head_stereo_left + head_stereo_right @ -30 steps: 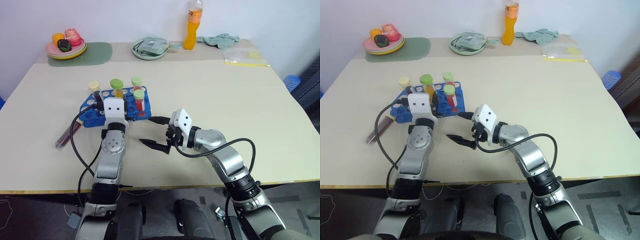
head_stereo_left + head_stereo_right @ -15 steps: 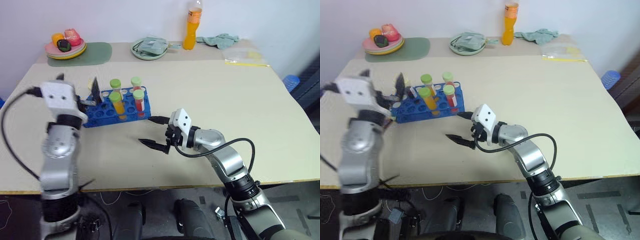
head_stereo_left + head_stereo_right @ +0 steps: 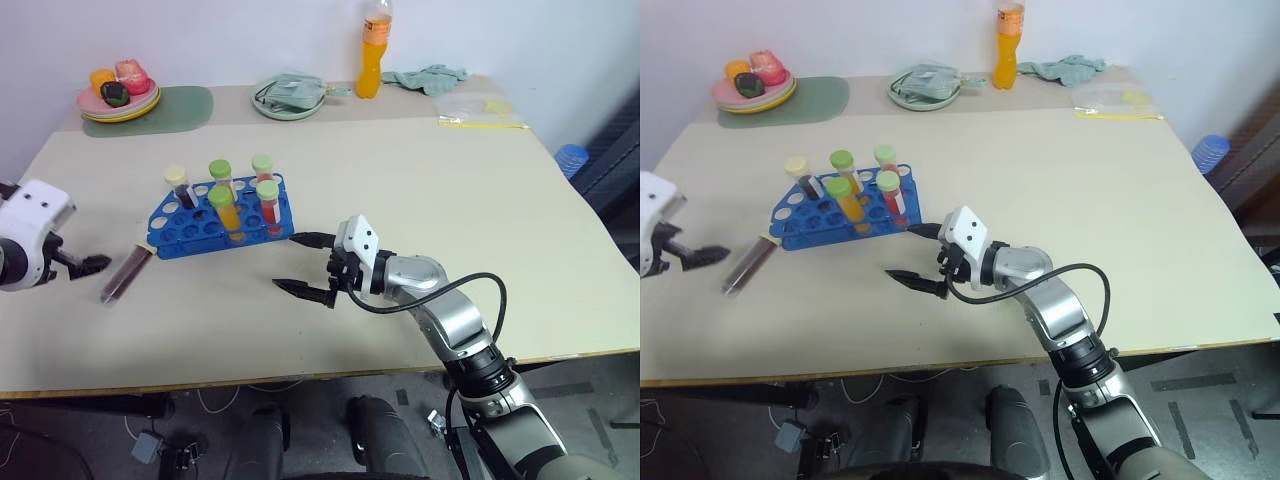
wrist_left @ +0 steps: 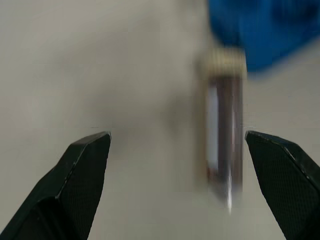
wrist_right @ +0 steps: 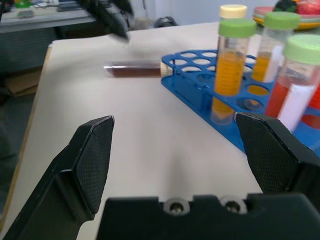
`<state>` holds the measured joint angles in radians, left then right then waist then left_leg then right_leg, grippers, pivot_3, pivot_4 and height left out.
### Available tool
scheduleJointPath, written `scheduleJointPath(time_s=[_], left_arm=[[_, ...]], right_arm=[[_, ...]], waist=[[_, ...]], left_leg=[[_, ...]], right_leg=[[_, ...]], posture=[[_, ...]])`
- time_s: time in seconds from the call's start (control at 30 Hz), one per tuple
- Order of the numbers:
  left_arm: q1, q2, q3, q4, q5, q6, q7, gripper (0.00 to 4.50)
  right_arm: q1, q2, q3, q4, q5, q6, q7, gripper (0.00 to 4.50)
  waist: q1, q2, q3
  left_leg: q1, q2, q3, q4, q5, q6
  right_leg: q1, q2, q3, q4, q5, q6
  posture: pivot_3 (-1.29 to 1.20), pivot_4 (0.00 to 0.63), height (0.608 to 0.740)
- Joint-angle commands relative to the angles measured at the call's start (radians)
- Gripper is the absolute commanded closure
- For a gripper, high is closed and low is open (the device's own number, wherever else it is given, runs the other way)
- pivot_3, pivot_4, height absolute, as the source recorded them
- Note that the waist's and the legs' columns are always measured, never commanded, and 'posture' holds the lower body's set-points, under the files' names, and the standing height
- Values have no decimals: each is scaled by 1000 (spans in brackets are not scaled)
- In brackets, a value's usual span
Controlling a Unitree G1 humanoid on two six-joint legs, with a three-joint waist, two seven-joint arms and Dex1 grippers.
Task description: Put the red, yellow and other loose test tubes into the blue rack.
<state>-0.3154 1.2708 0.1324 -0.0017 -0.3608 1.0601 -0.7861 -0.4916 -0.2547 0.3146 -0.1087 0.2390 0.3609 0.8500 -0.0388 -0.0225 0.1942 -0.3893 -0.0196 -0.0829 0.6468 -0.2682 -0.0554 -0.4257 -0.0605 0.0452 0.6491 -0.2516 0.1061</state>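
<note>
The blue rack (image 3: 200,222) stands left of the table's middle with several capped tubes upright in it, among them an orange one (image 3: 226,212) and a red one (image 3: 268,204) in the front row. A dark maroon test tube (image 3: 125,276) with a cream cap lies flat on the table just left of the rack. My left gripper (image 3: 88,264) hangs open at the far left, a short way from that tube, which lies between its fingers (image 4: 82,175) in the left wrist view. My right gripper (image 3: 290,262) stands open and empty, right of the rack's front.
Along the far edge stand a tall orange drink bottle (image 3: 371,55), a round green plate (image 3: 290,98) with a cloth, a plate of toy fruit (image 3: 118,95) on a green mat, a rag (image 3: 432,78) and a plastic bag (image 3: 478,110).
My left arm swung from the rack out to the far left and its gripper opened. An orange tube now stands in the rack's front row. The right arm stayed still.
</note>
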Motion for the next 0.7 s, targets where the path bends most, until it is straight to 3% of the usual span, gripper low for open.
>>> scheduleJointPath(time_s=[0.03, 0.2, 0.37, 0.47, 0.6, 0.63, 0.7], left_arm=[[-152, 11, -187, 150, 87, -36, -114, 70], [-382, -87, -415, 386, 219, -82, -228, 70], [-496, -179, -512, 527, 296, -112, -303, 70], [-511, -186, -534, 585, 347, -153, -319, 1324], [-489, -143, -521, 628, 389, -231, -342, 3396], [-480, -128, -510, 634, 395, -246, -344, 3667], [-452, -86, -469, 635, 393, -277, -335, 3667]], right_arm=[[-25, 13, 4, -4, 2, -28, 7, 198], [-17, 10, -1, -11, -5, -31, -9, 198], [-5, 13, -5, -24, -8, -26, -35, 198], [1, 9, -8, -34, -11, -24, -48, 198], [4, 2, -10, -39, -12, -24, -54, 198], [4, 1, -9, -39, -13, -25, -54, 198], [5, -4, -11, -41, -13, -27, -52, 198]], waist=[[-2, -1, 0], [-5, -1, -1], [-8, -1, -1], [-8, -1, -1], [-11, -1, -1], [-14, -1, -1], [-22, -1, -1]], left_leg=[[0, 0, 0, 0, 0, 0], [-1, 0, 0, 0, 0, 0], [-2, 0, 0, 1, 0, 0], [-1, 0, 0, 1, 0, 0], [-1, 0, 0, 1, 0, 0], [-1, 1, 0, 1, 0, 0], [-1, 1, 0, 1, 0, 0]], right_leg=[[0, 0, 0, 0, 0, 0], [-1, 0, 0, 0, 0, 0], [-1, 1, 0, 1, 0, 0], [-2, 1, 1, 1, 0, 0], [-2, 1, 1, 2, 0, 0], [-2, 1, 1, 2, 0, 0], [-2, 1, 1, 1, 0, 0]], posture=[[0, 150, 740], [0, 150, 740], [0, 150, 740], [0, 150, 740], [0, 150, 740], [0, 150, 740], [0, 150, 740]])
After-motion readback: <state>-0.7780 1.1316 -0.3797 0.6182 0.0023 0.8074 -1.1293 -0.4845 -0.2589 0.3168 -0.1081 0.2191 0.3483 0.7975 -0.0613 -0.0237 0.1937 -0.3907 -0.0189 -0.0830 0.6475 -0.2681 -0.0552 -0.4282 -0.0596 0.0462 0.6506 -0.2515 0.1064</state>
